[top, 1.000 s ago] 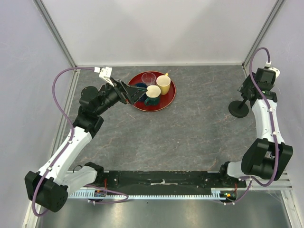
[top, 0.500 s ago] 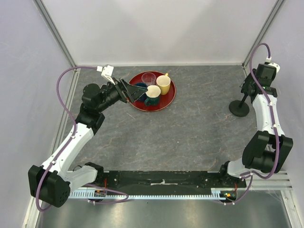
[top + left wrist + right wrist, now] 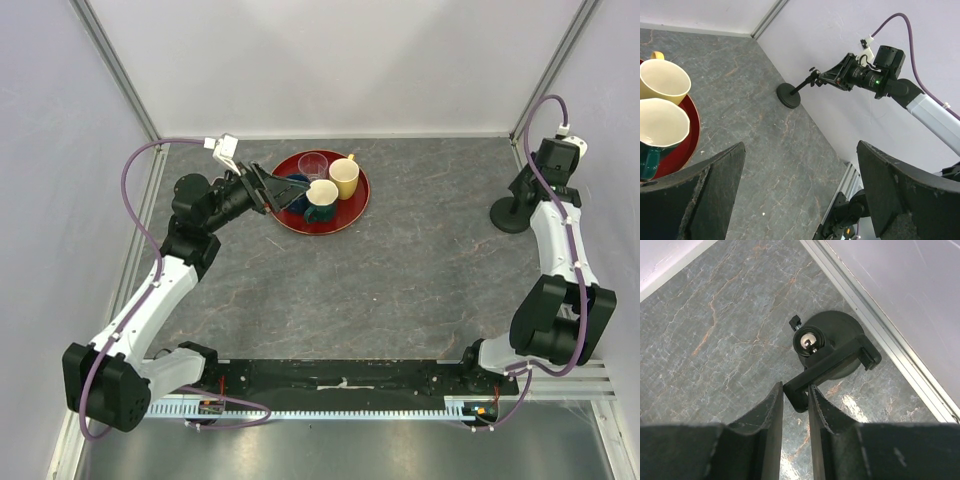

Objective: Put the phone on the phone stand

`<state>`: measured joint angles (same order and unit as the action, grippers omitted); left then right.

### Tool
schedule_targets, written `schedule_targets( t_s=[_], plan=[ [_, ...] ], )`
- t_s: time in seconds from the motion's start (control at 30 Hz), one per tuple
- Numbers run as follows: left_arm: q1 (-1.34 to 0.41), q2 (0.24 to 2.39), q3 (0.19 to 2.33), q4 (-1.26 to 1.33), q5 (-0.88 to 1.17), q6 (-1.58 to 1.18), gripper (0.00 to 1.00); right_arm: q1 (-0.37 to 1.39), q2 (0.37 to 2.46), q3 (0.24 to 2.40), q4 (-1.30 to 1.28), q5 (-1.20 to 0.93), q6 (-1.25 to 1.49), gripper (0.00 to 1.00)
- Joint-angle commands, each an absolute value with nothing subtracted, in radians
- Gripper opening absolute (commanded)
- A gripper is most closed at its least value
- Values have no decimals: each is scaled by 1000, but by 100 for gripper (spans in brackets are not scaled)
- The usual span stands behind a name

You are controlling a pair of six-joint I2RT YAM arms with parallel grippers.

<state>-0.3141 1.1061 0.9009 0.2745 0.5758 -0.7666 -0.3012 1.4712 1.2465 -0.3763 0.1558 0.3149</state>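
The black phone stand (image 3: 510,213) stands at the far right by the wall, with a round disc base and a tilted stem carrying the cradle. It also shows in the right wrist view (image 3: 840,326) and the left wrist view (image 3: 789,95). My right gripper (image 3: 522,190) is shut on the end of the stand's cradle, which sits between its fingers (image 3: 796,387). My left gripper (image 3: 288,195) is open and empty over the left edge of the red tray; its fingers stand wide apart (image 3: 801,146). The phone is out of view.
A red round tray (image 3: 300,226) at the back centre holds a yellow cup (image 3: 344,177), a dark green mug (image 3: 322,200), a clear glass (image 3: 313,165) and a blue item (image 3: 296,183). The right wall and its metal rail (image 3: 890,347) run just behind the stand.
My right gripper has shifted the stand back and to the right, closer to the wall. My left arm has moved slightly near the tray, still open.
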Motion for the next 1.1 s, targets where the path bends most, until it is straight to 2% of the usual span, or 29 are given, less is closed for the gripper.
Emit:
schedule_targets(
  t_s=[0.0,0.03,0.07,0.5,0.67,0.8,0.87,0.97,1.07],
  plan=[
    [-302,1118,922,337,614,-819,98,-296,1425,1207,-390,133,324,9],
    [-301,1118,920,341,618,-822,98,-295,1421,1201,-393,106,337,2],
    [-299,1123,919,342,620,-827,98,-291,1413,1198,-393,94,344,0],
    [-282,1127,917,357,634,-842,96,-144,1241,1160,-416,55,511,0],
    [-276,1131,919,357,637,-844,96,-9,1157,1135,-443,71,609,0],
    [-267,1138,923,357,647,-851,96,167,1079,1040,-402,124,705,0],
    [-264,1141,923,357,650,-856,96,274,1060,1037,-406,170,709,0],
    [-265,1143,923,360,655,-854,96,330,1055,1089,-439,247,626,0],
    [-264,1155,927,360,664,-856,96,327,1068,1156,-506,371,514,22]
  ],
)
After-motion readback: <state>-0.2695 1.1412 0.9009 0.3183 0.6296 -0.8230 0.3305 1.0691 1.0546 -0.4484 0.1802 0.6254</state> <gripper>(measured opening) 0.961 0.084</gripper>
